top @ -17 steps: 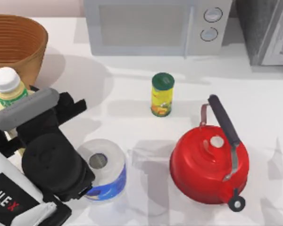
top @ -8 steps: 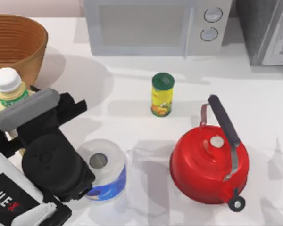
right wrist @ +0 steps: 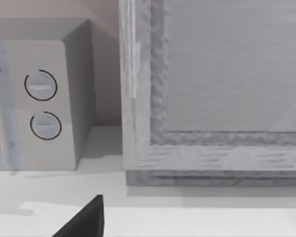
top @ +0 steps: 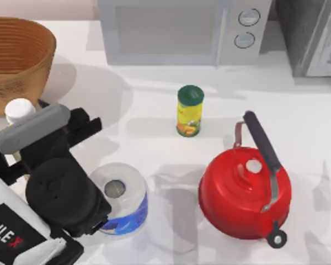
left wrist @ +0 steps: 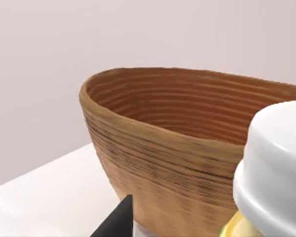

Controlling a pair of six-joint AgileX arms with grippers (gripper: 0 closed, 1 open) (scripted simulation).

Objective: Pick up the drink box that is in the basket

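1 drink box [top: 19, 109] outside 1 basket [top: 22, 49] | left gripper [top: 14, 130]: grip unclear

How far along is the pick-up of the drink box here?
Done: the drink box is out of the basket, in front of its wall. In hand: the left gripper is at the box, whose cap looks lower than half a second ago. Left: confirming a secure hold.
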